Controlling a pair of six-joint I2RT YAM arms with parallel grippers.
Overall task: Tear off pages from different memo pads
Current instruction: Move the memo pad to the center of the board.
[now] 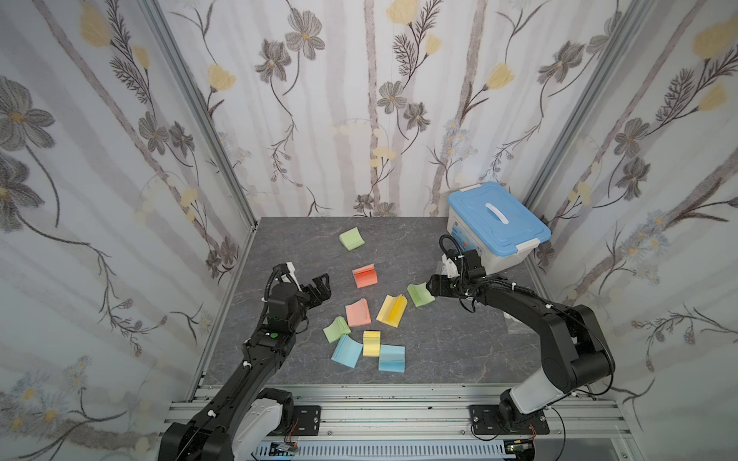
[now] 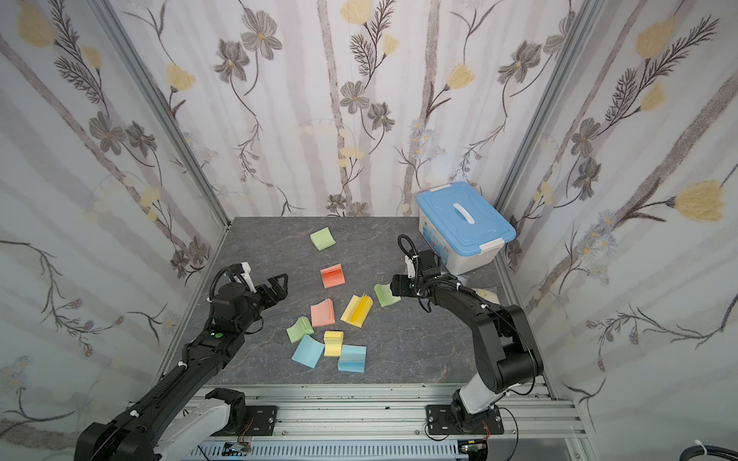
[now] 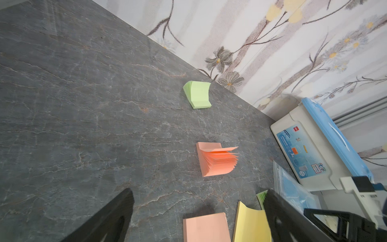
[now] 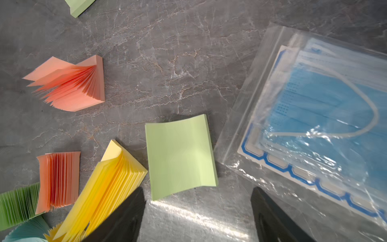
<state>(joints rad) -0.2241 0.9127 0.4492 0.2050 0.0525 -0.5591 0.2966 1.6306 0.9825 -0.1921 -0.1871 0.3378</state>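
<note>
Green memo pad (image 4: 180, 157), right of centre, looks light, flimsy, so pinch its curled free edge; left jaws, right jaws wide, empty.

Floral-printed walls (image 1: 359, 119) enclose a grey marbled tabletop (image 1: 287, 247) on three sides.

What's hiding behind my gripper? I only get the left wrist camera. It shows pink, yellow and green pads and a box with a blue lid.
Observer: Nearer the robot lie two light blue memo pads, with a small yellow pad between them.
Operator: Ooh! Did the other arm grab a page?
Observer: No. The right gripper hangs open beside a green pad, with nothing between its jaws.
</note>
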